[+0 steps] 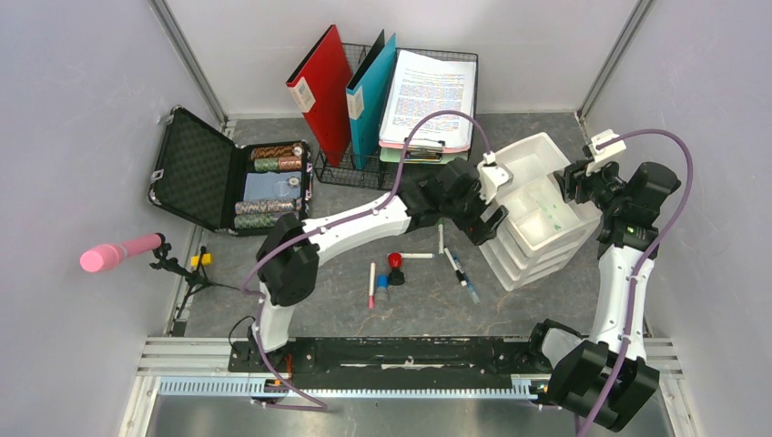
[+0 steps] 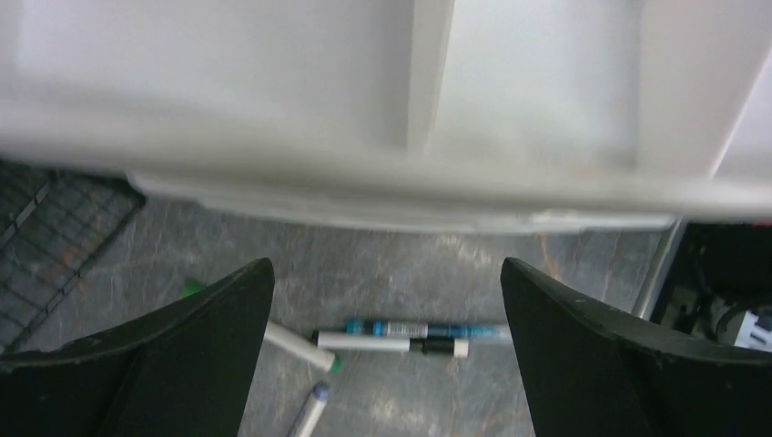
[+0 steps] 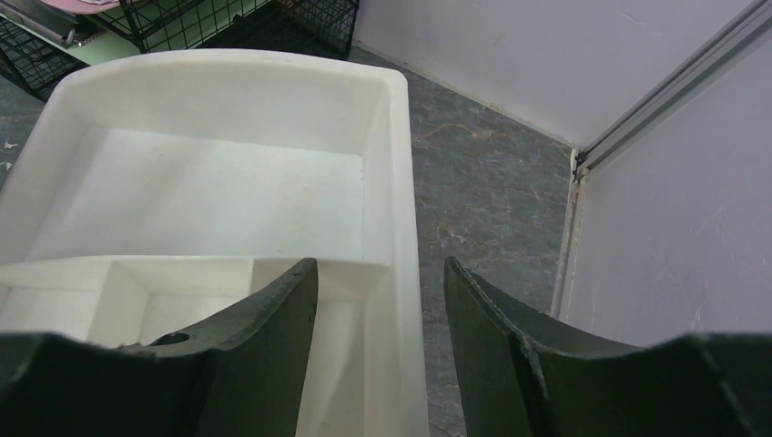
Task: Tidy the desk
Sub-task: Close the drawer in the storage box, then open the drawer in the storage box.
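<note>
The dark grey stone-look desk (image 1: 428, 305) holds a white tiered organizer (image 1: 537, 209) at the right. My left gripper (image 1: 492, 223) hangs open by its left side, nothing between the fingers. In the left wrist view, the left gripper (image 2: 387, 273) hovers over a blue pen (image 2: 428, 328), a white-and-black marker (image 2: 391, 343), a green-tipped marker (image 2: 300, 346) and a purple-tipped pen (image 2: 309, 410) on the desk. My right gripper (image 3: 380, 264) is open and straddles the organizer's right wall (image 3: 401, 228), one finger inside and one outside, with a gap on each side.
More pens (image 1: 371, 284) and small red, blue and black pieces (image 1: 393, 269) lie mid-desk. An open black foam case (image 1: 196, 173) with chips sits at the left. A wire rack (image 1: 350, 168) with red and teal folders and papers stands at the back. A pink-headed stand (image 1: 118, 253) leans at the left wall.
</note>
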